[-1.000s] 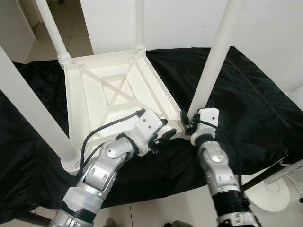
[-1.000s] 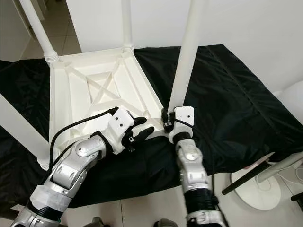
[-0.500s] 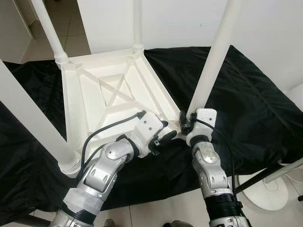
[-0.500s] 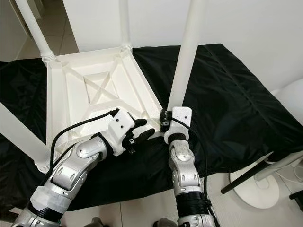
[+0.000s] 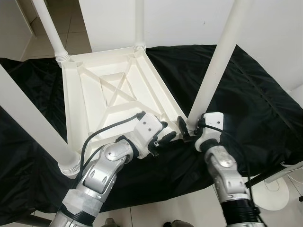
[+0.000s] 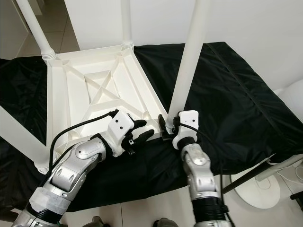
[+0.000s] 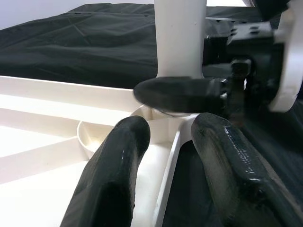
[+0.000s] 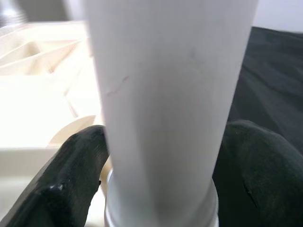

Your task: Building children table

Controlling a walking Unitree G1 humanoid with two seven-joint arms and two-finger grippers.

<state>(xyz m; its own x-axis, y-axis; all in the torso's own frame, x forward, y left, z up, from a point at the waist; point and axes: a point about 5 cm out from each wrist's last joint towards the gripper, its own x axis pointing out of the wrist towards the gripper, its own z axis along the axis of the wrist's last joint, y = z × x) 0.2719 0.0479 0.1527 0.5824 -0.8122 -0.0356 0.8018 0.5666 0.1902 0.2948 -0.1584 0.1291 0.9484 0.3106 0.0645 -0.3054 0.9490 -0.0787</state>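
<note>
A white plastic children's table (image 5: 113, 90) lies upside down on a black cloth (image 5: 255, 109), its legs pointing up. My right gripper (image 5: 188, 127) is open around the base of the near right leg (image 5: 215, 66), where the leg meets the table's corner socket. In the right wrist view the leg (image 8: 165, 94) stands between my two black fingers (image 8: 71, 175), which stand open on both of its sides. My left gripper (image 5: 165, 135) is open just left of that corner. Its fingers (image 7: 113, 175) straddle the table's rim, one over the underside and one over the cloth.
Three more white legs stand up: far left (image 5: 49, 28), far middle (image 5: 139, 23) and near left (image 5: 33, 123), the last close to my left arm. A white round stand (image 5: 279, 189) sits on the tiled floor at the right. A white wall rises behind.
The camera has hardly shifted. My right forearm has swung slightly to the right while its gripper stays around the leg's base. The left gripper stays at the rim.
</note>
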